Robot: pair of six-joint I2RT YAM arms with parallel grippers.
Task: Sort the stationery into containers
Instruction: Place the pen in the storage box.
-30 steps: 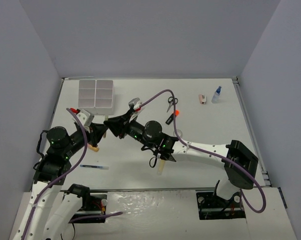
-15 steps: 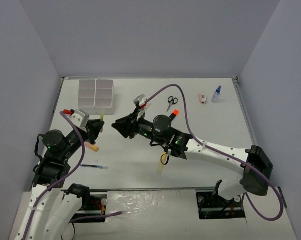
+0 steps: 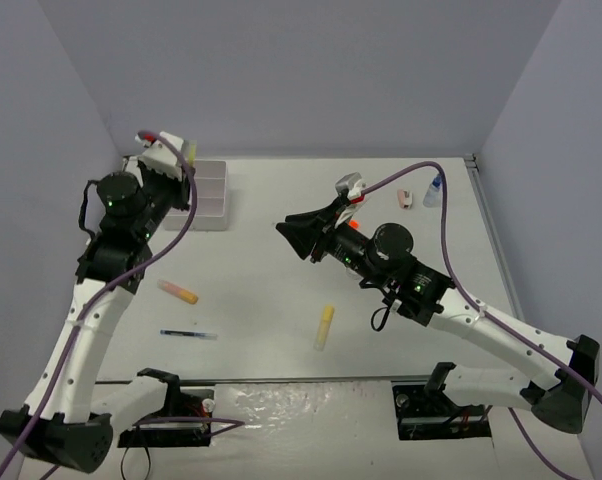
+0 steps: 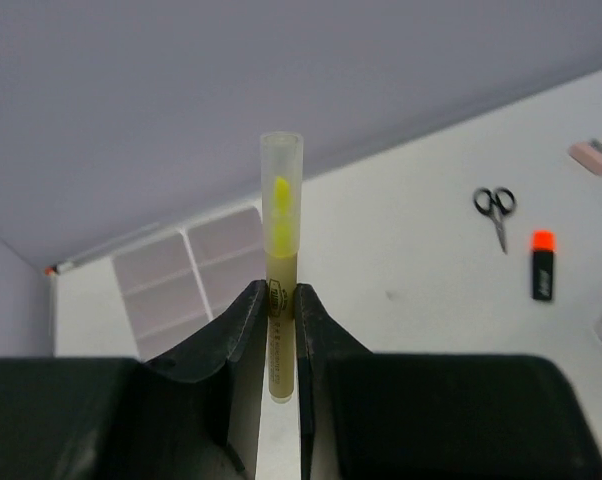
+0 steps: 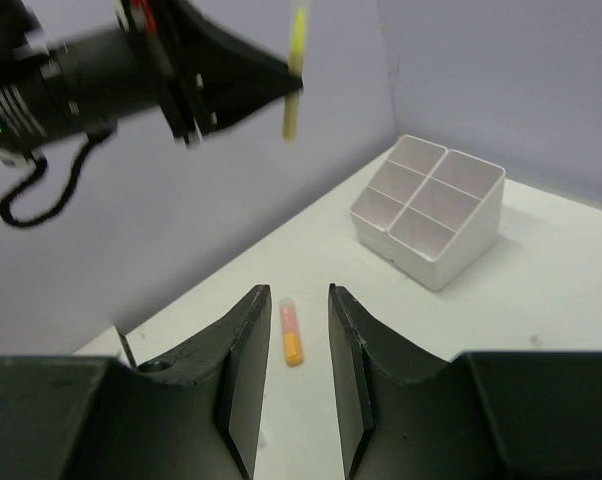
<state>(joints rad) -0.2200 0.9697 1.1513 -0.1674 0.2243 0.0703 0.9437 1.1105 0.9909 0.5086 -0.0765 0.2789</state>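
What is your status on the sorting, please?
Left gripper shut on yellow highlighter, held up near the tray. Right gripper open, empty. Nothing seen in the way.

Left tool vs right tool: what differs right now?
1. The left tool is shut on a yellow highlighter, held upright. The right tool is open and empty.
2. The left tool is raised near the organizer tray. The right tool is over the middle of the table, facing that tray.
Shared: both have two black fingers.
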